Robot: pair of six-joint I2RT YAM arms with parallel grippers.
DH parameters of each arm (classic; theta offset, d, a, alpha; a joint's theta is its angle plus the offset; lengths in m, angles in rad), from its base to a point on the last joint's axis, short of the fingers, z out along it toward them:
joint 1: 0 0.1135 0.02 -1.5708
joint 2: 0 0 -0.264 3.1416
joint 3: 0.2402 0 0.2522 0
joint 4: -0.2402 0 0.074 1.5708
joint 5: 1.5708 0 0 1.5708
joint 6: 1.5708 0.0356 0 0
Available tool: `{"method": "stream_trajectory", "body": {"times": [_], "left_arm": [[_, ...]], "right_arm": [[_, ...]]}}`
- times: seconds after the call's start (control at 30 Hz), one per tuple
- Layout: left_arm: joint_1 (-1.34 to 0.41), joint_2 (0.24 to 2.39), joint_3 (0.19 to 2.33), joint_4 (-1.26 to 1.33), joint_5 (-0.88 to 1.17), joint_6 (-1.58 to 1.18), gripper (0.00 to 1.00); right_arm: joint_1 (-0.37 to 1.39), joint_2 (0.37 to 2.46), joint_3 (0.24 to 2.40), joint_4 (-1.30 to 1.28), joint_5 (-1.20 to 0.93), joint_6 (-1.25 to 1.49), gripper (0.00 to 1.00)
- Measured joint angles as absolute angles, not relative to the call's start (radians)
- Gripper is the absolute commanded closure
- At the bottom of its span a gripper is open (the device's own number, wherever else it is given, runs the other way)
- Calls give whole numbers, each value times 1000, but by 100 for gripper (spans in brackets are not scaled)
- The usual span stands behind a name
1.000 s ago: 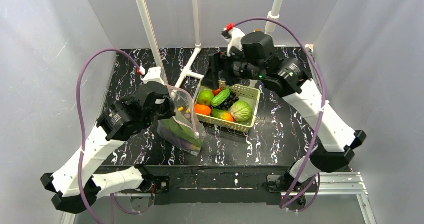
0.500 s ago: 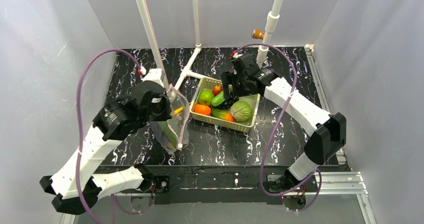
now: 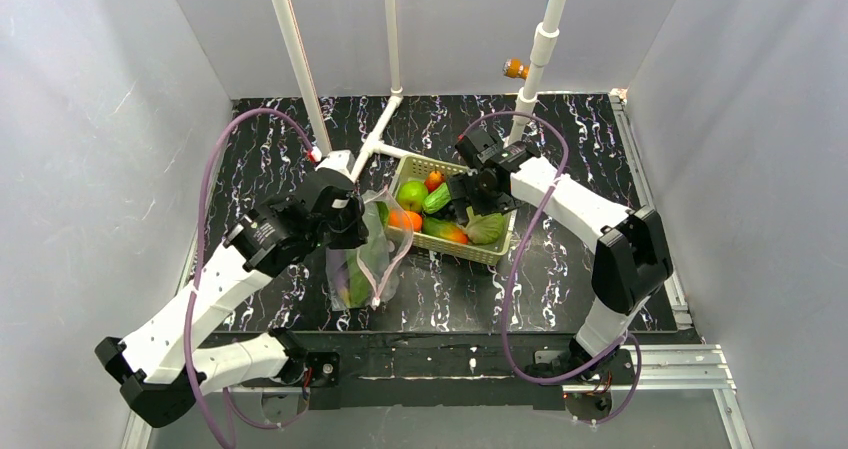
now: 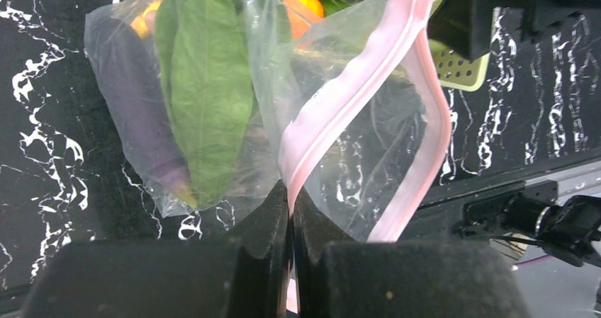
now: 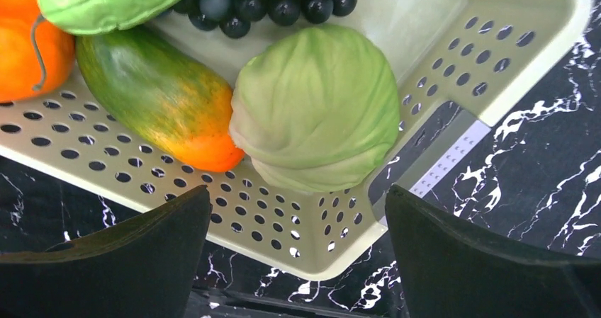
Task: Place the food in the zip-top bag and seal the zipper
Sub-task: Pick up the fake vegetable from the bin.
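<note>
View from above: the left gripper (image 3: pixel 366 209) is seen raised just left of the basket (image 3: pixel 478 255), with the zip-top bag (image 3: pixel 362 267) hung beneath it over the table (image 3: pixel 560 149); green and dark contents are made out inside the bag, but not by kind; the right gripper (image 3: pixel 470 201) is lowered over the basket's near right end, where the cabbage (image 3: pixel 488 229) lies; the set of either pair of fingers cannot be read from here.

Left wrist view: the left gripper (image 4: pixel 290 194) is shown pressed together on the pink zipper (image 4: pixel 354 70), one lip of which is pinched at the fingertips; the other lip is bowed away, so the mouth is recorded as unsealed; the eggplant (image 4: pixel 138 112) and the leaves (image 4: pixel 205 84) are identified inside the bag (image 4: pixel 333 141), side by side and touching; a corner of the basket (image 4: pixel 461 66) is noted behind the bag.

Right wrist view: the right gripper (image 5: pixel 298 190) is shown with fingers (image 5: pixel 482 261) spread wide, one to each side of the cabbage (image 5: pixel 319 105) and clear of it; the cabbage is found in the corner of the basket (image 5: pixel 510 84), touching a green-and-orange fruit (image 5: pixel 163 98), with grapes (image 5: pixel 269 3) behind it and an orange (image 5: pixel 28 49) bell pepper at the left edge.
</note>
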State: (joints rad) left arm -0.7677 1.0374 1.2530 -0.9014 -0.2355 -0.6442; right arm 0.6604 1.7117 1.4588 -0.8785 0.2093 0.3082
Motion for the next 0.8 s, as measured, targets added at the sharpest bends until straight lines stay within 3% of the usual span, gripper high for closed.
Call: {"method": "stream_trajectory", "body": {"times": [0.3, 0.7, 0.8], "left_arm": [[-768, 964, 1257, -888, -230, -674, 100], [-768, 948, 1439, -1057, -275, -692, 100], [-768, 974, 1499, -1079, -285, -691, 100]], "right_arm": [[660, 1748, 1425, -855, 167, 255, 2], [660, 1827, 1406, -813, 316, 249, 2], [662, 1828, 1391, -788, 316, 248, 7]]}}
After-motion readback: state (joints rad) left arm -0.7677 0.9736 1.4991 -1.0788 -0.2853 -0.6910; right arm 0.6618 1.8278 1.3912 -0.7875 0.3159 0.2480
